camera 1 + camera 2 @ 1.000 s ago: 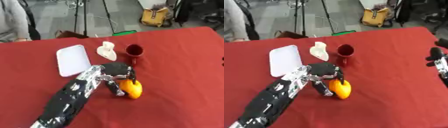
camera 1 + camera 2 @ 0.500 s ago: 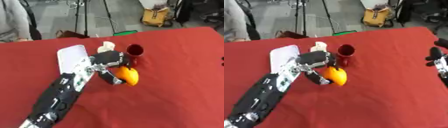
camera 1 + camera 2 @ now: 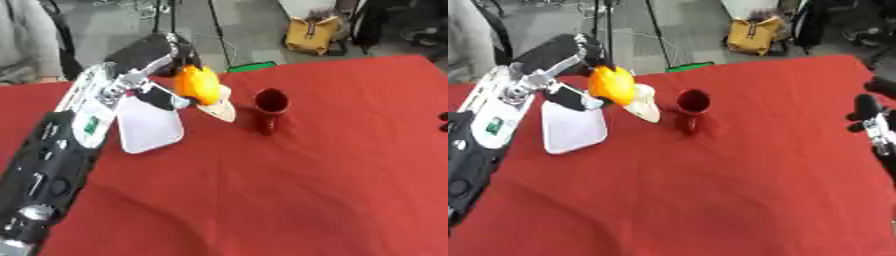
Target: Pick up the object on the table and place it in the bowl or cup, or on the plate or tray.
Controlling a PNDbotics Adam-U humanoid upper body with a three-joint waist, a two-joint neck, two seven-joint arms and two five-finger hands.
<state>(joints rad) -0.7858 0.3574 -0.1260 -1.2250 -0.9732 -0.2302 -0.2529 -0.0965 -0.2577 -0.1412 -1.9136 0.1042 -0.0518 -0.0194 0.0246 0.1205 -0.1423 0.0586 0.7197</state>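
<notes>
Four things on or above the counter (image 3: 332,175)
One orange fruit (image 3: 197,85), one white tray (image 3: 149,127), one cream dish (image 3: 220,107), one dark red cup (image 3: 269,107).

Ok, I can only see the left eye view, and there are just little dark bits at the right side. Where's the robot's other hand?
Observer: The right eye view shows it. The right hand is up by the right edge of the red table, well above the height of the cup.
Operator: Is it close to the cup?
Observer: No. It is well apart from the dark red cup, with a wide stretch of bare red cloth between them.
Operator: Is it helping hold the orange thing?
Observer: No, it touches nothing on the table. Only the left hand holds the orange object.
</notes>
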